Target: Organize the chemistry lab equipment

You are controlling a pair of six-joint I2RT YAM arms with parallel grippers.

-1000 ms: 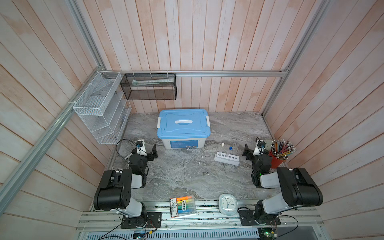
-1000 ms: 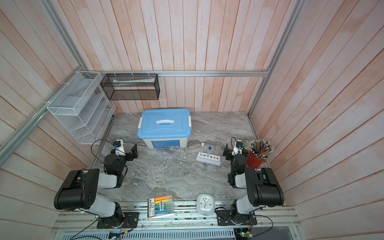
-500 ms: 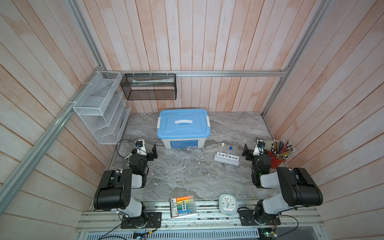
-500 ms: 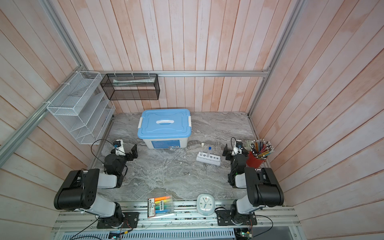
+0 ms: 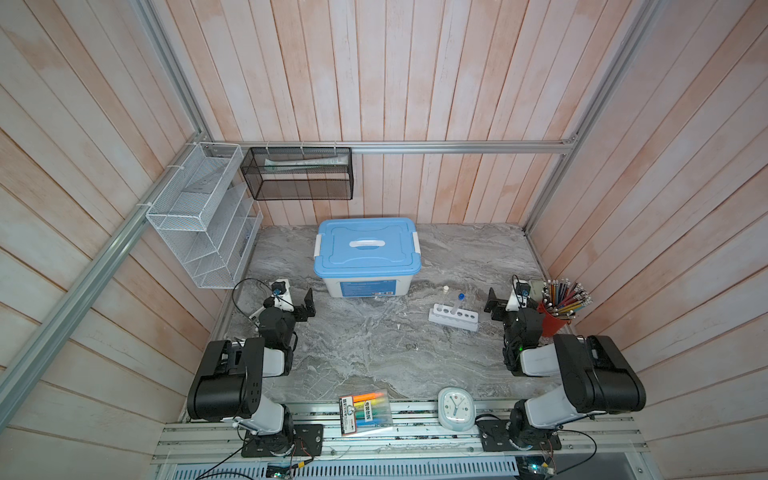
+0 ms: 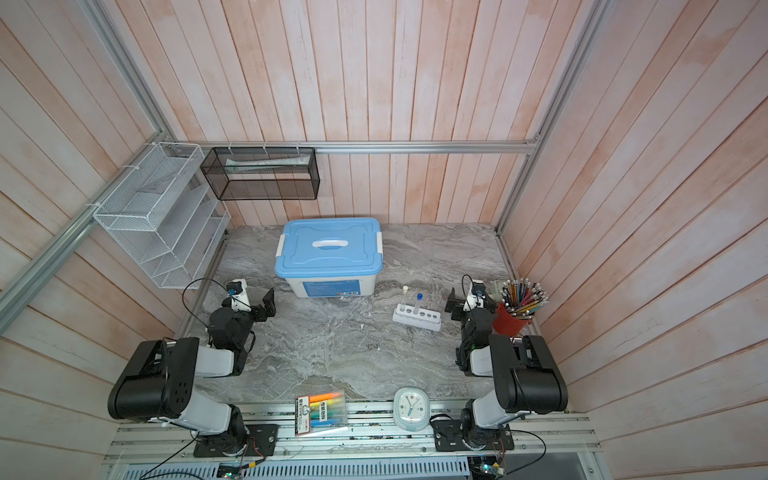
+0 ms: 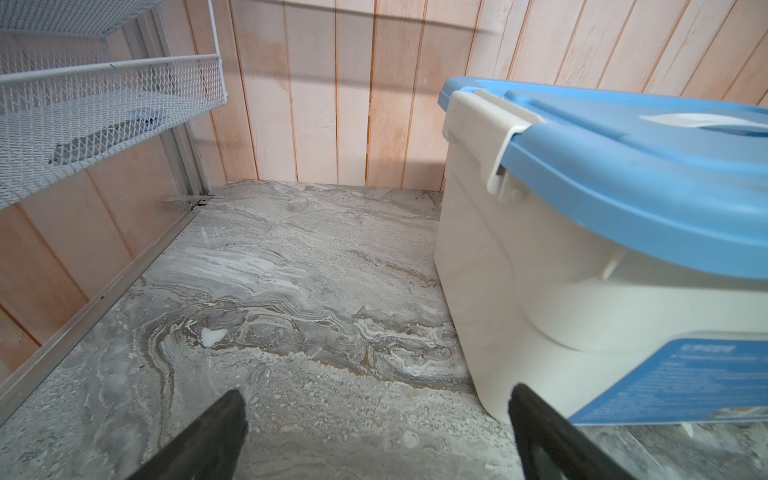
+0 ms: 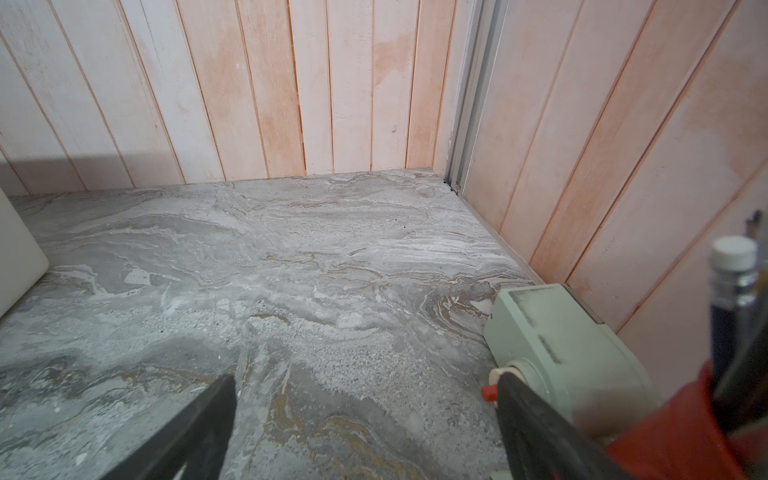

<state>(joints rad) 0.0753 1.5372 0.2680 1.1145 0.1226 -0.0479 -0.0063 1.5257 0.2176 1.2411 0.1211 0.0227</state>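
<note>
A white six-hole rack [image 5: 454,319] of smooth plastic stands right of centre on the grey marble-patterned table [image 5: 374,345]. Two thin clear tubes stand upright toward its left end, one white-capped [image 5: 445,294] and one blue-capped [image 5: 459,302]. The rack sits just in front of, and apart from, a white storage box with a latched blue lid [image 5: 368,249]. The print on the box's blue front label [image 7: 681,374] is too blurred to read. The writing on the packet of coloured markers [image 5: 365,411] at the table's near edge is also too small to make out. That packet lies beside a round white clock [image 5: 456,408]. A wide bare stretch of tabletop lies open between the two arms. The left gripper [image 7: 376,395] hovers low by the box's corner, its dark fingers spread wide and holding nothing. The right gripper [image 8: 365,380] is likewise spread and empty beside a pale green plastic block [image 8: 561,332] and a red cup of pencils [image 5: 555,322]. A white wire shelf [image 5: 203,224] and a black mesh basket [image 5: 297,178] hang on the plank walls.
</note>
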